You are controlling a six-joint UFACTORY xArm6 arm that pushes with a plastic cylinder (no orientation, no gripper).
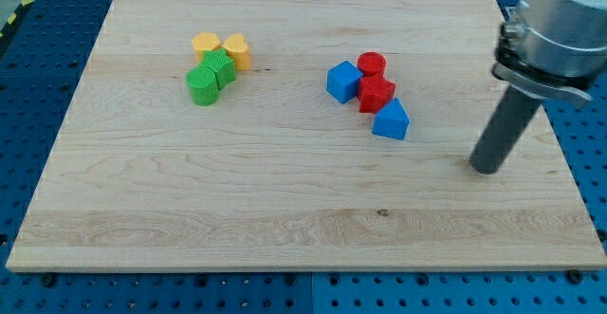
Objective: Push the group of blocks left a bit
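Observation:
A group of blocks sits right of the board's middle: a blue cube, a red cylinder, a red star-shaped block and a blue block with a peaked top, all touching in a cluster. My tip rests on the board at the view's right, well to the right of and slightly below the blue peaked block, apart from it. A second cluster lies at the upper left: a yellow hexagon, a yellow block, a green block and a green cylinder.
The wooden board lies on a blue perforated table. The arm's grey body hangs over the board's right edge at the view's upper right.

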